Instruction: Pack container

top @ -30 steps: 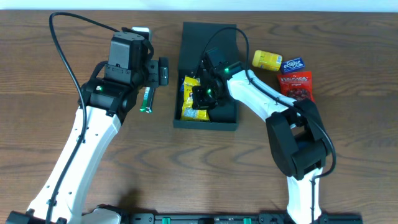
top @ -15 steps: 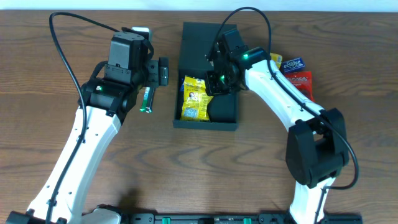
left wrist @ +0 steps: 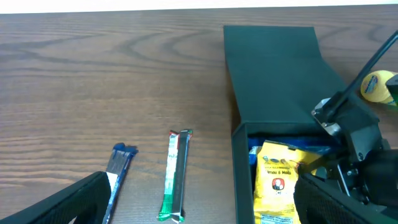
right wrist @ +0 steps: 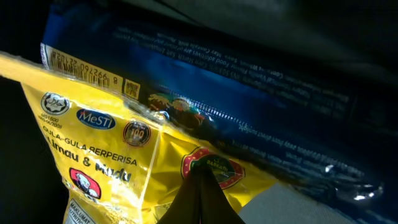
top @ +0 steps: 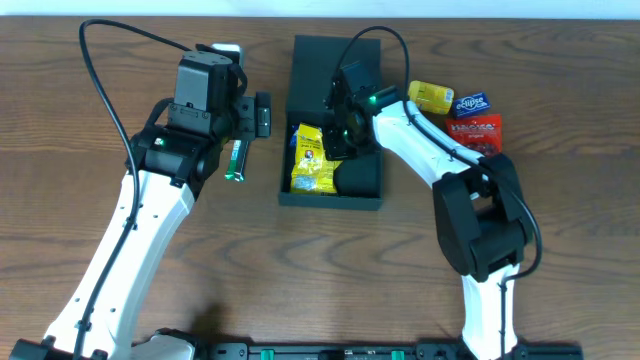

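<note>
The container (top: 363,185) is a dark green box, its flap lid (top: 335,62) open and lying flat behind it. It also shows in the left wrist view (left wrist: 273,81). Inside lie a yellow snack packet (top: 312,165) and, under it, a blue packet (right wrist: 249,68). My right gripper (top: 340,132) is down inside the box, fingers shut, with its tip (right wrist: 200,173) against the yellow packet (right wrist: 106,143). My left gripper (left wrist: 199,208) is open and empty. It hovers over a green stick packet (left wrist: 176,177) left of the box.
A blue stick packet (left wrist: 118,165) lies left of the green one. Right of the box lie a yellow packet (top: 430,96), a blue pack (top: 470,102) and a red packet (top: 476,136). The right arm's cable loops over the lid.
My right gripper rose toward the box's back right half a second ago and has now come back left and down onto the yellow packet. The left arm has not moved.
</note>
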{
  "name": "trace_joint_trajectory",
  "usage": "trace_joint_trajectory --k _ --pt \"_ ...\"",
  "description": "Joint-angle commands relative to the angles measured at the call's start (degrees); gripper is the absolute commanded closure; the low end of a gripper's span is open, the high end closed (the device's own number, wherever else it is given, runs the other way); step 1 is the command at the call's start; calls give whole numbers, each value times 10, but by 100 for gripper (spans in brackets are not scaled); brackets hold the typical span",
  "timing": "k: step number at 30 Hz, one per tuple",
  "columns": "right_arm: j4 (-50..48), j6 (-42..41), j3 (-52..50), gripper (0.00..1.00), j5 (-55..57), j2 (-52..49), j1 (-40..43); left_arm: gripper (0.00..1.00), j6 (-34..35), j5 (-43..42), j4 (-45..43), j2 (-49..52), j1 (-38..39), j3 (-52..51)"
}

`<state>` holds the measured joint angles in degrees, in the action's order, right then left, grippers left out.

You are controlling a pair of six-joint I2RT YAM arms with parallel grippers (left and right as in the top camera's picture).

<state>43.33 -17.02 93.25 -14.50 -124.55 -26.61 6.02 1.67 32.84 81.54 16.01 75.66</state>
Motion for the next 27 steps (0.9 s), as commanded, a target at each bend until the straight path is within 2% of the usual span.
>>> trace_joint_trajectory --k 1,11,19,24,25,27 --pt "-4 -7 -4 99 -10 -21 -11 5 4 -3 1 -2 -2 -3" --pt "-11 25 -4 99 -86 -21 -11 5 4 -3 1 -2 -2 -3" --pt "-7 25 -2 99 -102 -16 -4 5 4 -3 2 -2 -2 -3" --pt "2 29 3 99 -127 33 16 5 4 -3 17 -1 -3 -17" --pt "2 36 3 99 -127 45 19 1 4 -3 19 0 -2 -25" --pt "5 51 3 99 -127 67 24 20 4 -19 21 4 -3 -44"
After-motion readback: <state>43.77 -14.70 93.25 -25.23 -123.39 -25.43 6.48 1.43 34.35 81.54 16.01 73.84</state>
